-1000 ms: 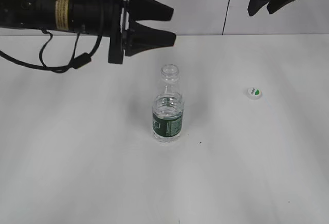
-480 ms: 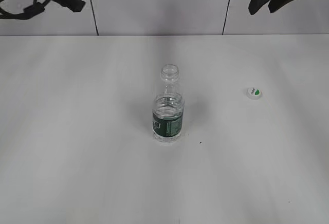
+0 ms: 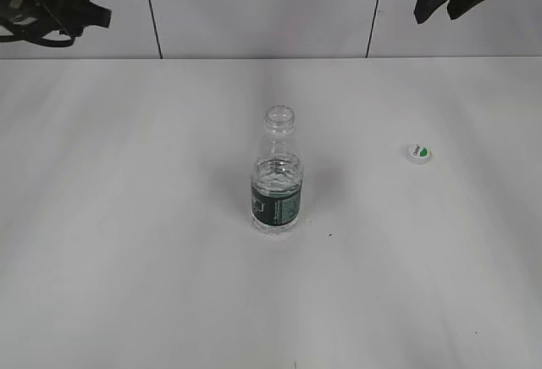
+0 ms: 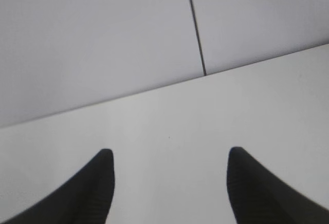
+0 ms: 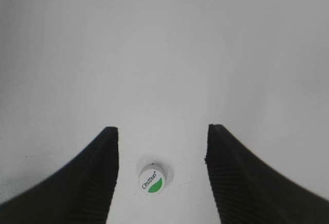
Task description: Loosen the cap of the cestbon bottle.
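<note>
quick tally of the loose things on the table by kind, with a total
small clear plastic water bottle with a dark green label band, standing upright with its neck open: 1
small round white plastic screw cap with a green patch, lying on the table apart from the bottle: 1
total: 2

We count one bottle [image 3: 276, 174], one loose cap [image 3: 419, 153] below the right claw [image 3: 457, 1], and two claws, the left claw [image 4: 169, 157] included.
</note>
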Action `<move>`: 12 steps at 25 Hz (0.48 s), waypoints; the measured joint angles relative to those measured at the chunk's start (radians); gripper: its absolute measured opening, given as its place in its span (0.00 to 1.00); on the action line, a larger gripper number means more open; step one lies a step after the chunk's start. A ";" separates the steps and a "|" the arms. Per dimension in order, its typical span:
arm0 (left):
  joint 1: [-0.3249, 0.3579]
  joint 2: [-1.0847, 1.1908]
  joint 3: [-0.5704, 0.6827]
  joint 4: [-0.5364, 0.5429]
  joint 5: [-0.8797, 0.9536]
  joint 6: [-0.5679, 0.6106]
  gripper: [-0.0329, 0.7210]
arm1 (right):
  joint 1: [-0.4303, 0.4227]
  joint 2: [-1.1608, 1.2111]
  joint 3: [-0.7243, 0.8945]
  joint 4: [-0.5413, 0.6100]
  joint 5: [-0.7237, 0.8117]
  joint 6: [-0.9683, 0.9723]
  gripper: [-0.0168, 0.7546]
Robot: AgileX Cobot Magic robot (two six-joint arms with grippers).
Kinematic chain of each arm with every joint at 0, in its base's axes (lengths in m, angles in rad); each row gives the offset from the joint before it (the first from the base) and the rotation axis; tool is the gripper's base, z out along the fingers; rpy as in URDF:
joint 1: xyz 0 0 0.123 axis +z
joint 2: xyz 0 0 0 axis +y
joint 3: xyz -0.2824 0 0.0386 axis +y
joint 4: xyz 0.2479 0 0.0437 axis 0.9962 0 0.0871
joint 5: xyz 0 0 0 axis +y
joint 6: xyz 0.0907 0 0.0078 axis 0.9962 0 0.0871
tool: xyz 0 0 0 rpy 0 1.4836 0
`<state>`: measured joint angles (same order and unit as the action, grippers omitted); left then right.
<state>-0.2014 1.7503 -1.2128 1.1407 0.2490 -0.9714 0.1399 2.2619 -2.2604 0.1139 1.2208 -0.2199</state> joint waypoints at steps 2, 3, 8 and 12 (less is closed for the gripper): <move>0.000 0.000 0.002 -0.085 0.037 0.000 0.60 | 0.000 0.000 0.000 -0.005 0.000 0.000 0.57; 0.000 0.000 0.002 -0.134 0.047 0.000 0.60 | 0.000 0.000 0.000 -0.007 0.000 0.000 0.57; 0.000 0.000 0.002 -0.378 0.044 0.018 0.60 | 0.000 0.000 0.000 -0.009 0.001 0.001 0.57; -0.017 0.000 0.002 -0.474 0.044 0.085 0.60 | 0.000 0.000 0.000 -0.009 0.001 0.001 0.57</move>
<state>-0.2183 1.7503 -1.2105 0.6666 0.2929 -0.8865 0.1399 2.2619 -2.2604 0.1047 1.2219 -0.2187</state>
